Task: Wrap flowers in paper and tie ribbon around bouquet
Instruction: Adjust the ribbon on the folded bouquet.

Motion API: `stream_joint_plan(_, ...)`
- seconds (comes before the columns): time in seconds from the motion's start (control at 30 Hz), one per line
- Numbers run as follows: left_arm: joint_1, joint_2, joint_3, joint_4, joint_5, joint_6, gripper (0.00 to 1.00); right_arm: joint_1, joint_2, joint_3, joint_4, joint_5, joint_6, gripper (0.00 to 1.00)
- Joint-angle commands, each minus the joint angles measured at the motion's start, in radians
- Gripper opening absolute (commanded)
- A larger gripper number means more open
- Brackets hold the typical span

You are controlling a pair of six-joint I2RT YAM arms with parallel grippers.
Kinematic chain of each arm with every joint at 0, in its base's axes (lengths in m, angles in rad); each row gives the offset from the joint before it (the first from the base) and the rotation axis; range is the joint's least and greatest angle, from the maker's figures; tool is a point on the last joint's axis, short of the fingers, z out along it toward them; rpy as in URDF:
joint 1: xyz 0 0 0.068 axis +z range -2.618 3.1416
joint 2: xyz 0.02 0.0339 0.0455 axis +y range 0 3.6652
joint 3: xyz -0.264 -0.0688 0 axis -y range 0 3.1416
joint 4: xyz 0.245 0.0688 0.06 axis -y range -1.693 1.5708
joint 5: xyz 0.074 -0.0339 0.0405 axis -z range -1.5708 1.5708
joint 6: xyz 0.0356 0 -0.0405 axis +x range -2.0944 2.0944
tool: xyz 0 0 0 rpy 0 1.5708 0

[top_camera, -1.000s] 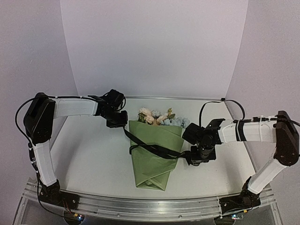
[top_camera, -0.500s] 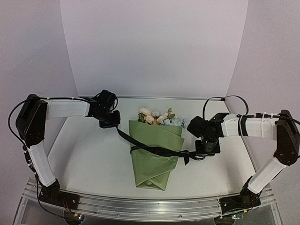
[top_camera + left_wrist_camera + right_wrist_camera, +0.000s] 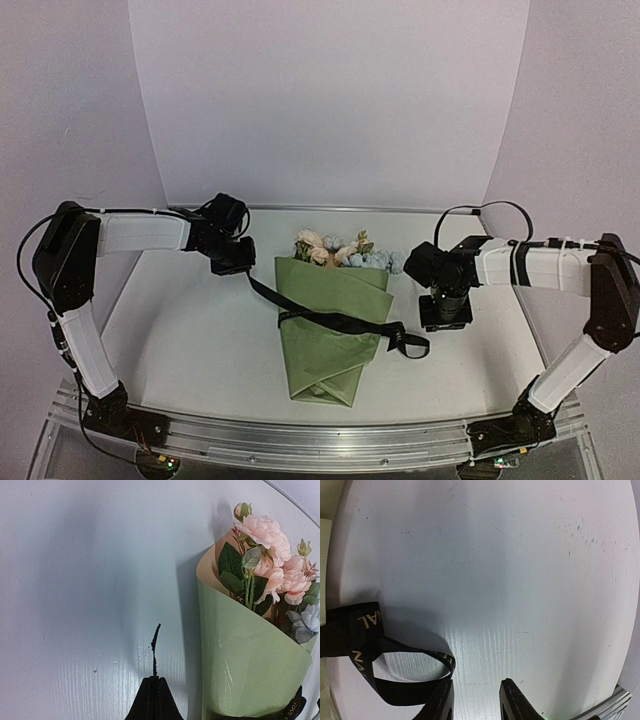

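White tabletop (image 3: 190,340) under a pale lilac backdrop (image 3: 330,100): the bouquet (image 3: 325,350) lies flat at mid-table, its narrow folded end toward the arms' bases and its wide mouth toward the far wall. Olive-green paper (image 3: 250,660) forms the cone, its tan-peach inner face showing at the rim. There the flowers (image 3: 265,532) spill out: pink-peach blooms, green leaves and a few pale blue ones. A black ribbon (image 3: 340,322) with light lettering crosses the cone near its middle. From the cone's left edge it runs up and to the left to the left gripper (image 3: 238,266), whose jaws are pressed together on it. The left wrist view shows a frayed ribbon tip sticking out beyond the closed fingertips, with the bouquet just to the right. On the other side the ribbon ends in a loose loop resting on the table just off the cone's right edge. The right gripper (image 3: 476,685) hovers near that loop, its fingers (image 3: 442,702) parted with bare table between them and nothing in its grasp. In the right wrist view the loop lies just beside the left-hand finger; whether they touch cannot be told.
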Motion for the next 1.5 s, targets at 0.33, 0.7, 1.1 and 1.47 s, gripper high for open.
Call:
stream_joint_plan(0.33, 0.005, -0.021, 0.021, 0.035, 0.024, 0.002, 0.00, 0.049, 0.065, 0.086, 0.106, -0.229, -0.081, 0.45)
stream_joint_plan(0.7, 0.005, -0.016, 0.024, 0.026, 0.022, 0.004, 0.00, 0.074, 0.185, 0.091, 0.162, -0.252, 0.016, 0.34)
stream_joint_plan(1.1, 0.027, -0.040, -0.012, 0.039, -0.012, -0.014, 0.00, 0.033, -0.059, -0.043, 0.088, -0.136, 0.043, 0.00)
stream_joint_plan(1.47, 0.071, -0.113, -0.098, 0.069, -0.035, -0.064, 0.00, -0.121, -0.233, -0.116, 0.041, -0.068, 0.043, 0.00)
